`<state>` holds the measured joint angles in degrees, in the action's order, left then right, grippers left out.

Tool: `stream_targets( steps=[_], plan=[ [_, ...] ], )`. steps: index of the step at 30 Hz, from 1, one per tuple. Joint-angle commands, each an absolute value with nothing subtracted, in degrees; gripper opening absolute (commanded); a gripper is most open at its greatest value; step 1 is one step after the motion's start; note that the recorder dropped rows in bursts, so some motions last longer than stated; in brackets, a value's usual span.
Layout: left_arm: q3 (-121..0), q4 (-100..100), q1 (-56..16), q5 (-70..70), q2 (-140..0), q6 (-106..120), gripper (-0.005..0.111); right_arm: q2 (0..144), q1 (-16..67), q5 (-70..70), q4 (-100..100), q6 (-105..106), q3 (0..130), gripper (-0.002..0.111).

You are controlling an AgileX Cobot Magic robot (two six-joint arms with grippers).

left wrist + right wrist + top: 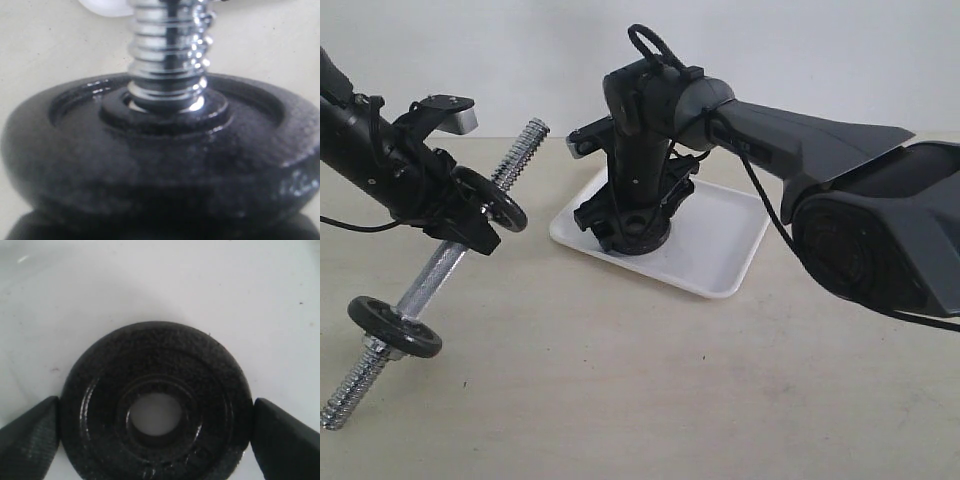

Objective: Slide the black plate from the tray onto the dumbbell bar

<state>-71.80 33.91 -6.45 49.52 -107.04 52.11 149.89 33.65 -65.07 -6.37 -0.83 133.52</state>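
Observation:
The black plate lies flat in the white tray, centre hole showing white. My right gripper points straight down on it. In the right wrist view the right gripper has a finger against each side of the plate's rim. The dumbbell bar is held tilted off the table by my left gripper, shut on its chrome shaft just below a black disc. That disc fills the left wrist view, with the threaded end rising through it. The left fingers themselves are hidden there.
A second black disc with a chrome nut sits near the bar's lower threaded end. The tray floor around the plate is bare. The right arm's bulky body stretches over the table's right side.

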Motion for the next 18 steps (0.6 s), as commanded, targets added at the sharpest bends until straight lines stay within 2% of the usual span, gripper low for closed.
stream_targets(
  steps=[1, 3, 6, 9, 11, 13, 18],
  plan=[
    [-73.3, 38.5, -6.4, 50.5, -103.2, 51.9, 0.004, 156.3, 33.7, -70.0, -8.7, 1.1, 131.3, 0.000],
    [-73.3, 38.5, -6.4, 50.6, -103.2, 51.9, 0.004, 156.5, 33.7, -70.0, -8.1, 1.2, 131.3, 0.006],
    [-73.3, 38.5, -6.4, 50.6, -103.2, 51.9, 0.004, 156.5, 33.7, -70.0, -8.1, 2.1, 131.3, 0.025],
    [-73.3, 38.5, -6.4, 50.6, -103.2, 51.9, 0.004, 156.5, 33.7, -70.0, -9.0, 2.0, 131.3, 0.059],
    [-73.3, 38.5, -6.4, 50.6, -103.2, 51.9, 0.004, 156.5, 33.7, -70.0, -10.3, 0.5, 131.3, 0.072],
    [-73.3, 38.5, -6.4, 50.6, -103.2, 51.9, 0.004, 156.5, 33.7, -70.0, -11.4, 0.0, 131.3, 0.071],
    [-73.3, 38.4, -6.4, 50.4, -103.2, 51.9, 0.004, 156.5, 33.7, -70.0, -11.7, 0.0, 131.3, 0.056]
  ],
)
